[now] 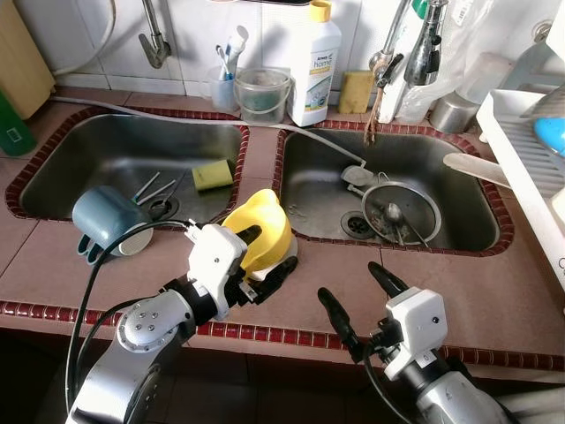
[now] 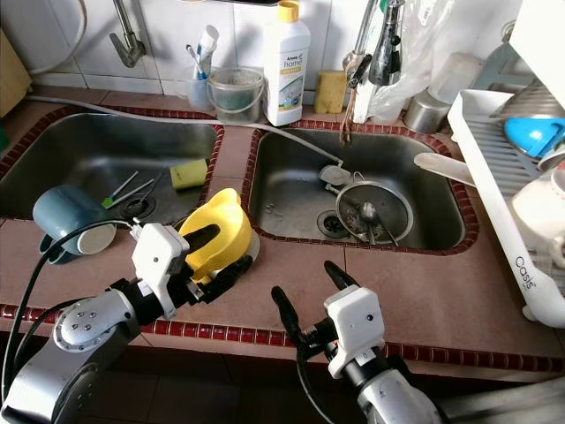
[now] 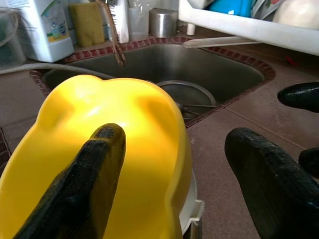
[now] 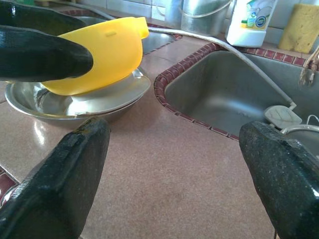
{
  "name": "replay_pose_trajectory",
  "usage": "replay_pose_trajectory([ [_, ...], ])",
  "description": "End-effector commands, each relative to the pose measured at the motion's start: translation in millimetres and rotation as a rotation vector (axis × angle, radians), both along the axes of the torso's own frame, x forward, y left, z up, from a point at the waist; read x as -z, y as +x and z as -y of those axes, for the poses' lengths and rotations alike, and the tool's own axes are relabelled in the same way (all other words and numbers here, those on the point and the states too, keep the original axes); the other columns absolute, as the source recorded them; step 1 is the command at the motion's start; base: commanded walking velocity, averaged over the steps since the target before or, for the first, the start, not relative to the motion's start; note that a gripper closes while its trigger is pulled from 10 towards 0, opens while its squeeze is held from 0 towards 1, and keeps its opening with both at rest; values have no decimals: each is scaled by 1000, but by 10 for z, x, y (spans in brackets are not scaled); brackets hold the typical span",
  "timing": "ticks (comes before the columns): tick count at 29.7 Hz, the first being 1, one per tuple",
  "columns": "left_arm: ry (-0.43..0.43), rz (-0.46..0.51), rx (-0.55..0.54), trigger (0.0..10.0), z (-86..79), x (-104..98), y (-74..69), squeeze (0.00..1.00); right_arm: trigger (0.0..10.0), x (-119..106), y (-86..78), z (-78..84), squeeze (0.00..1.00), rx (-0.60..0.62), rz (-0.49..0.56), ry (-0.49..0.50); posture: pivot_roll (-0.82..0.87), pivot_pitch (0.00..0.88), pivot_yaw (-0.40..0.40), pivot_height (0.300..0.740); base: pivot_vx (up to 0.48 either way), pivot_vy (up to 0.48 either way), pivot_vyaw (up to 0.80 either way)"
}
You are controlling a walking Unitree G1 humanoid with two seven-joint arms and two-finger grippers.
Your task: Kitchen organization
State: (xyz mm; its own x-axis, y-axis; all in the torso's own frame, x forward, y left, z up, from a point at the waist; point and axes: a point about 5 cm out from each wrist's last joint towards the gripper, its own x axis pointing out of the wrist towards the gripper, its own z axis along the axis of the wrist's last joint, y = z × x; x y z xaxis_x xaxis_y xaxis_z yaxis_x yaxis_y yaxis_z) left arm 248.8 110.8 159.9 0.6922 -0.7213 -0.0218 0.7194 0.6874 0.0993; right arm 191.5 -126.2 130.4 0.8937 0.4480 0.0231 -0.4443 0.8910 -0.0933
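While the left gripper straddles the tilted yellow plastic bowl resting on a shallow steel dish at the tiled counter's front edge, fingers wide and unclosed, grasping seems underway; next, pinch its rim. Right gripper hovers open, empty.

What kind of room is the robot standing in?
A home kitchen, most likely, at the washing-up spot. There is a steel double sink set in a brown tiled counter, a white dish rack holding crockery, and a white detergent bottle beside a yellow sponge.
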Motion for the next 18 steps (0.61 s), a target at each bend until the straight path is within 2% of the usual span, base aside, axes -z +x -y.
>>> replay_pose_trajectory([
  [1,-1,11,11,0,-4,-53,5,0,10000,-28,-20,-8,0,-2,13,-4,-168,133,8,740,0,0,0],
  [18,73,3,60,0,18,-51,-35,0,10000,-27,-20,-28,0,8,17,2,-163,132,23,740,0,0,0],
])
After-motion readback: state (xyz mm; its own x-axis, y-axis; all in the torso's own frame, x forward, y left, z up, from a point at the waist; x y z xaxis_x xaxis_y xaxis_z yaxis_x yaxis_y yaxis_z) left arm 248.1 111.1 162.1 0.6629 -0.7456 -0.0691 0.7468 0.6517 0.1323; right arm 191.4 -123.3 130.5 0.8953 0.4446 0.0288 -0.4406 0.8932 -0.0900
